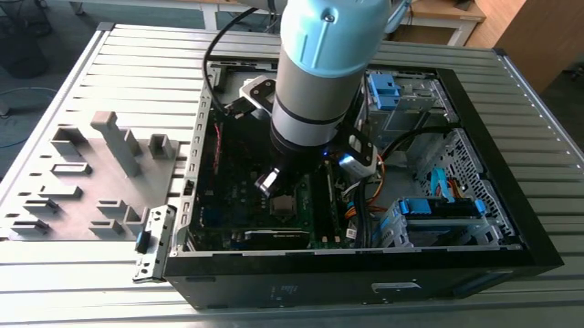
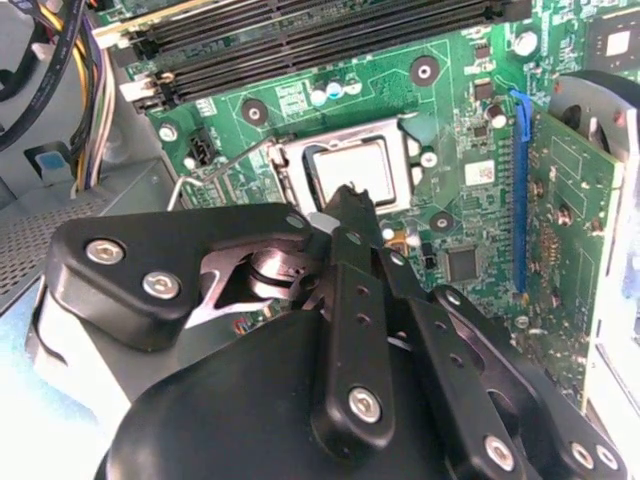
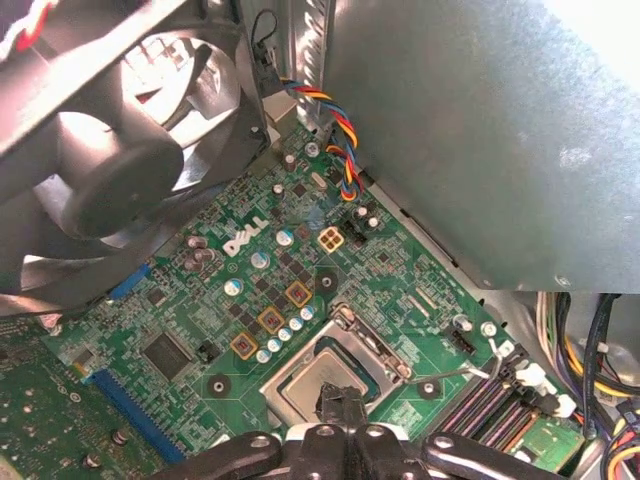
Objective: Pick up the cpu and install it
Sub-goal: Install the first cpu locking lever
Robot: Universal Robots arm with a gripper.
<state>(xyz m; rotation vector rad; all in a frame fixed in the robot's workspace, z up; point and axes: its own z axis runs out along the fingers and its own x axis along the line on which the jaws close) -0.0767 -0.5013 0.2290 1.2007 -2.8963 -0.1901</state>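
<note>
The cpu (image 2: 352,168) is a silvery square chip lying flat inside the metal-framed socket (image 2: 296,163) on the green motherboard (image 2: 470,120). In the first wrist view the cpu (image 3: 318,372) lies in the same frame. My gripper (image 2: 351,203) hangs just over the chip's near edge, fingers shut together with nothing between them. I cannot tell if the tip touches the chip. In the exterior view the gripper (image 1: 272,183) reaches down into the open computer case (image 1: 474,205), just above the grey socket (image 1: 284,205).
The socket's wire lever (image 2: 222,165) stands raised beside the frame. Black memory slots (image 2: 320,35) run along one side, and a blue expansion slot (image 2: 518,190) with a card stands on the other. A large fan (image 3: 110,160) and coloured cables (image 3: 340,140) are close by. A grey fixture plate (image 1: 91,178) lies at the exterior view's left.
</note>
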